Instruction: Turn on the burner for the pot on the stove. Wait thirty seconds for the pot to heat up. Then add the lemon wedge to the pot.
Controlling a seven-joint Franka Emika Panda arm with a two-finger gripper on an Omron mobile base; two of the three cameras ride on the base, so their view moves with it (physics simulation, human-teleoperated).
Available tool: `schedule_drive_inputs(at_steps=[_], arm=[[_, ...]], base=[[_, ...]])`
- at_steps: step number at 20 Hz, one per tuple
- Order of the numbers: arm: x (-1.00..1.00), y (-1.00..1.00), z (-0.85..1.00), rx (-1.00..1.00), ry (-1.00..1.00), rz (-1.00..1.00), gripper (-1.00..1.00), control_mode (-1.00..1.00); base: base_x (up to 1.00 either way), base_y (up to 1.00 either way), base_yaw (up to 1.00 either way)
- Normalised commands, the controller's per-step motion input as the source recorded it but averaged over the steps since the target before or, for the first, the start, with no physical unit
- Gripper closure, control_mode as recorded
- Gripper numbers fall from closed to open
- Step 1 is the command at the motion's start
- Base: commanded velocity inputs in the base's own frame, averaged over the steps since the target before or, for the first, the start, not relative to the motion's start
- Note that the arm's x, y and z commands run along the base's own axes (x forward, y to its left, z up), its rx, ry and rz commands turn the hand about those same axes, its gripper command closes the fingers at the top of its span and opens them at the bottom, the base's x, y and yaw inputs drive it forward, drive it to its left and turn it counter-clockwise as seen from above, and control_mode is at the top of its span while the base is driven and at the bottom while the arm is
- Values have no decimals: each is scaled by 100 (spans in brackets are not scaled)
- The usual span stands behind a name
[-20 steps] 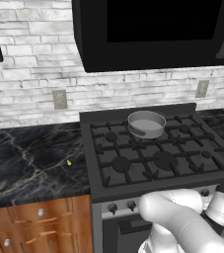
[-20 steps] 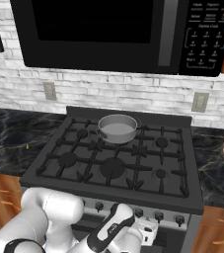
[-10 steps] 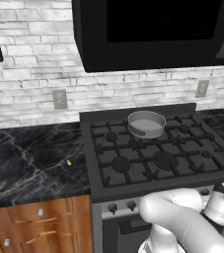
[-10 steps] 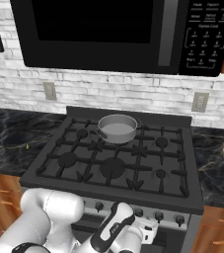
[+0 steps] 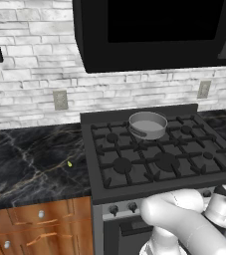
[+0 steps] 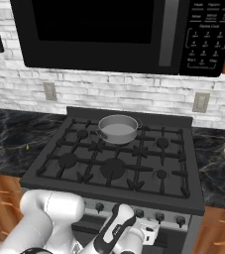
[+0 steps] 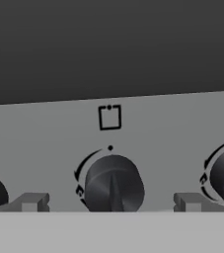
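Wide open, the gripper faces the stove's grey control panel head-on, its two finger tips standing apart either side of one dark round knob; nothing is between them but that knob, and whether they touch it cannot be told. Three knobs show in the hand view: the middle one in full, with a ridge down its face and a small square marking with a dot above it, and parts of two more at the left and right edges.

From the right base view, the stove is a wide black gas range with black grates and five round burner caps in view, plus a row of five small dark knobs along its front. One pot sits on the rear middle burner, which it hides: shallow, round, grey metal, straight sides, pale grey inside, with a short handle pointing left. One lemon wedge, a tiny yellow-green piece, lies on the black marble counter left of the stove, well apart from the pot. One black microwave hangs above, and two wall outlets sit on the white brick backsplash.
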Motion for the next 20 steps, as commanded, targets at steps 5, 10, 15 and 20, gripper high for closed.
schedule_drive_inputs(at_steps=[5,10,15,20], arm=[[6,-3,0,0,0,0,-100,-100],[1,-6,0,0,0,0,-100,-100],[0,0,0,0,0,0,-100,-100],[0,0,0,0,0,0,100,-100]], base=[[0,0,0],[0,0,0],[0,0,0],[0,0,0]])
